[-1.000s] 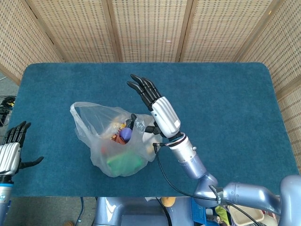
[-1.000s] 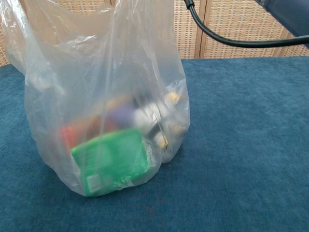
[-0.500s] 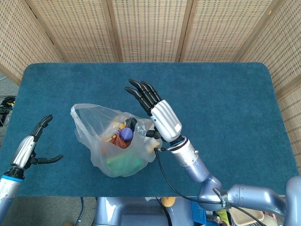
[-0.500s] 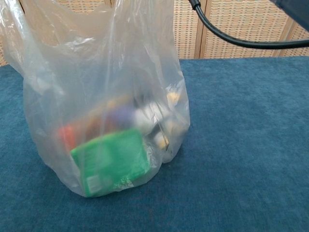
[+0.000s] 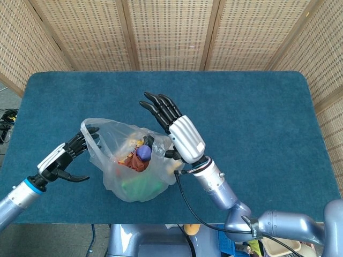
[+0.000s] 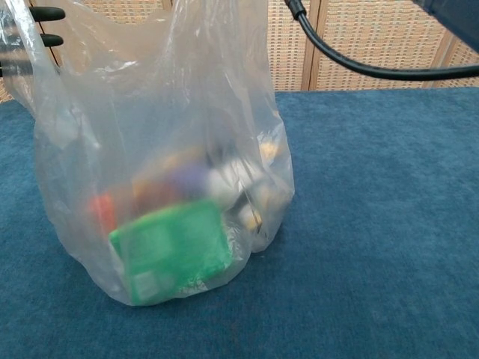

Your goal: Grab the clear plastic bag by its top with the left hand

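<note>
Setting: a table covered with dark blue carpet-like cloth (image 5: 257, 123), with woven wicker screens (image 5: 166, 32) standing behind it.
Bag: the clear plastic bag (image 5: 134, 160) stands upright on the cloth, near the front edge and a little left of centre; its top is open and loose.
Contents: a green flat packet (image 6: 172, 250) lies at the bottom toward the front, with a purple round thing (image 5: 143, 152) and some orange and pale items above it, blurred through the film.
Left hand: the left hand (image 5: 63, 159) is at about 9 o'clock of the bag, fingers apart and holding nothing; its dark fingertips (image 6: 45, 13) reach the left upper rim, and I cannot tell if they touch it already.
Right hand: the right hand (image 5: 177, 128) is at about 2 o'clock of the bag, fingers spread; its thumb seems to be at the right rim, but whether it holds the film I cannot tell.
Risk: the film is thin and slack, so I judge closing fingers may push the rim away, or catch only one layer, which then slips.
Risk two: a sideways pull could tip the bag and spill the items.
</note>
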Robot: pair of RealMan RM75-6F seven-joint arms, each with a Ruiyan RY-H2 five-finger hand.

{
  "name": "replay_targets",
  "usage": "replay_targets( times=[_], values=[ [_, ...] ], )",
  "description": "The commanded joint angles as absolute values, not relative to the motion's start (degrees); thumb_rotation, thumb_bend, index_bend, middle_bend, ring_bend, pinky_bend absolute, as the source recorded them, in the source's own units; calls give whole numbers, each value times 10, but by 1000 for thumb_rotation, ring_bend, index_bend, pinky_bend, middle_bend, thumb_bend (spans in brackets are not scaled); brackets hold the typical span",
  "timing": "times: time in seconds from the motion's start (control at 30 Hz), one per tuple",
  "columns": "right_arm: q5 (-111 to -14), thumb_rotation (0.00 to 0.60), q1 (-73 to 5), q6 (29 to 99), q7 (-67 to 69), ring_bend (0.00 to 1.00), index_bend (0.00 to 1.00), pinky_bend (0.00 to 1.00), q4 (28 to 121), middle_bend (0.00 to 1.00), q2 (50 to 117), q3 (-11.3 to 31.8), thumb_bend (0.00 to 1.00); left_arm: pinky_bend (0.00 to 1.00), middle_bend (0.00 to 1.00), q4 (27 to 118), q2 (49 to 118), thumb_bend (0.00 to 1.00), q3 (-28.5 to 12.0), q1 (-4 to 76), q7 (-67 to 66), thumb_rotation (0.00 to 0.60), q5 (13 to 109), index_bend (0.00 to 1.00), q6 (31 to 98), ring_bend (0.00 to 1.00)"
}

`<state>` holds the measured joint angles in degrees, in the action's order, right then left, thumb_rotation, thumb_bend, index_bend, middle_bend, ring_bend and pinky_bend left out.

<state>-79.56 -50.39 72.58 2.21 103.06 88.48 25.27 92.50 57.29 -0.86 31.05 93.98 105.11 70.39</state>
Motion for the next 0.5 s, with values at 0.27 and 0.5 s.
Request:
replay_targets(
  times=[0.27, 0.5],
  values=[
    [-791, 600, -509, 720, 11, 0, 0, 0, 1033, 35, 886, 252, 609, 146, 0, 901, 600, 139, -2, 392, 1024, 600, 1049, 0, 696, 55],
    [-786, 600, -511, 717, -1, 0, 0, 0, 1036, 36, 887, 251, 610, 163, 78, 857, 649, 178, 0, 406, 1107, 600, 1075, 60, 769, 125]
  ],
)
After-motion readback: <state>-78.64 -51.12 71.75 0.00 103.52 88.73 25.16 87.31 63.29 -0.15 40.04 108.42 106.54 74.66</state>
